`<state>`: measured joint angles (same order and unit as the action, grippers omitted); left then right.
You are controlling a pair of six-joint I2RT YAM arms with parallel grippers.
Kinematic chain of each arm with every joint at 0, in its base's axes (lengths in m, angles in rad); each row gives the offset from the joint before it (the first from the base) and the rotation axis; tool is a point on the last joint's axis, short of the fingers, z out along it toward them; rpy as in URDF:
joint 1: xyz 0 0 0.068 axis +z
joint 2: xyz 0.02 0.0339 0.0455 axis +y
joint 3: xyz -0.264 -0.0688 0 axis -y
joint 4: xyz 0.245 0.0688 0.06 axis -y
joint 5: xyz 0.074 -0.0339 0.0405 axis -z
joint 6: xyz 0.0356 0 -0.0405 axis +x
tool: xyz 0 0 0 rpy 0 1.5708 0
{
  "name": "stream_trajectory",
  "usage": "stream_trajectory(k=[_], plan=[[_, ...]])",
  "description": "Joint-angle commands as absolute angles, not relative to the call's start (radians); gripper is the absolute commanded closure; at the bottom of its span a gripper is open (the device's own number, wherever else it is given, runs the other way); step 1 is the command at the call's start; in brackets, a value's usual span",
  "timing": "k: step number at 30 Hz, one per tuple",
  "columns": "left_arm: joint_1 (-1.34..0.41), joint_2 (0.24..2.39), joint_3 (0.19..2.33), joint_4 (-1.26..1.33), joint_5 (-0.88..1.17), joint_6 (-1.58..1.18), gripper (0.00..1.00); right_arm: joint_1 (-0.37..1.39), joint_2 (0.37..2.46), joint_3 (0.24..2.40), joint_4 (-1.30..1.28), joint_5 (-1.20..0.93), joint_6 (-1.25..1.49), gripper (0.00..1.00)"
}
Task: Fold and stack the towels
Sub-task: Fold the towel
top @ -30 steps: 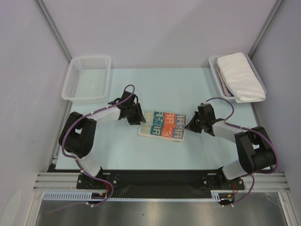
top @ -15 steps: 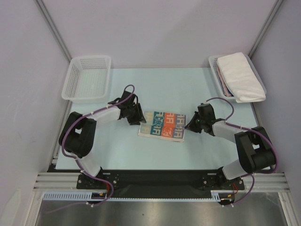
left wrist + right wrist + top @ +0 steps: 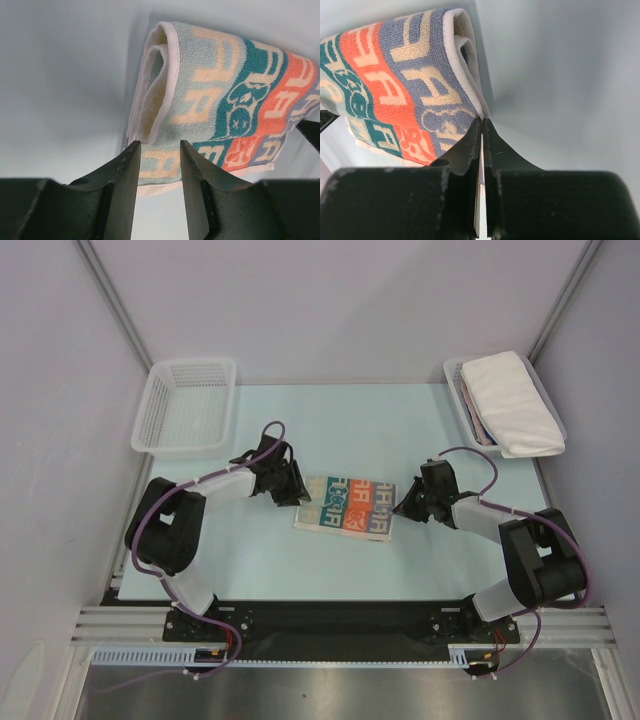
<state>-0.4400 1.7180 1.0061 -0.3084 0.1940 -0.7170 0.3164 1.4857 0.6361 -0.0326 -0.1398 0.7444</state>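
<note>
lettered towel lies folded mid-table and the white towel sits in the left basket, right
Not quite. The top view shows the white towel in the right basket, not the left one. The lettered towel does lie folded mid-table.

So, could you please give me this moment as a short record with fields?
towel on table: folded lettered towel, lying flat at the centre
left gripper: jaws open, at the lettered towel's left end
right gripper: jaws shut, tips at its right end
stack: white towel on top in the right basket
left basket: holds no towel
</note>
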Motion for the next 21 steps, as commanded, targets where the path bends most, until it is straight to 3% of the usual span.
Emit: stream_trajectory(k=[1, 10, 21], plan=[[-0.436, 1.675, 0.989, -0.285, 0.186, -0.736, 0.57, 0.313, 1.483, 0.652, -0.018, -0.141, 0.744, 1.00], [-0.436, 1.678, 0.982, -0.270, 0.181, -0.736, 0.56, 0.311, 1.483, 0.652, -0.017, -0.138, 0.749, 1.00], [-0.436, 1.700, 0.994, -0.256, 0.156, -0.739, 0.61, 0.313, 1.480, 0.657, -0.023, -0.140, 0.749, 1.00]])
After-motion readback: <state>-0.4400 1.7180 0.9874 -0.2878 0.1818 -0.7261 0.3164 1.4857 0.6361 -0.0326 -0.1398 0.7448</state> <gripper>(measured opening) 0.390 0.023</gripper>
